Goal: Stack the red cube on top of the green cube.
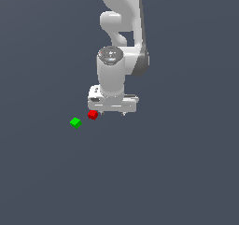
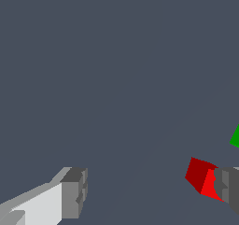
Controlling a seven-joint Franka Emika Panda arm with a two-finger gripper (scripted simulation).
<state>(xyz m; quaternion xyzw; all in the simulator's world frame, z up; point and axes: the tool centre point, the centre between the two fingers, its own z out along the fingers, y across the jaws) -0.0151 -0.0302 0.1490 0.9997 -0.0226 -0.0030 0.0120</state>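
Observation:
The red cube [image 1: 92,114] rests on the dark floor just off the exterior view's left end of my white gripper [image 1: 112,112]. The green cube [image 1: 75,122] lies a short way further toward the exterior view's left and slightly nearer the camera, apart from the red one. My gripper is open, jaws spread wide with nothing between them. In the wrist view my gripper [image 2: 151,191] shows one grey fingertip [image 2: 73,193] and another [image 2: 228,186] that covers part of the red cube [image 2: 201,176]. Only a corner of the green cube [image 2: 235,137] shows at the picture's edge.
The white arm [image 1: 119,32] rises above the gripper toward the back. A plain dark grey floor [image 1: 177,172] surrounds the cubes, and I see no other objects on it.

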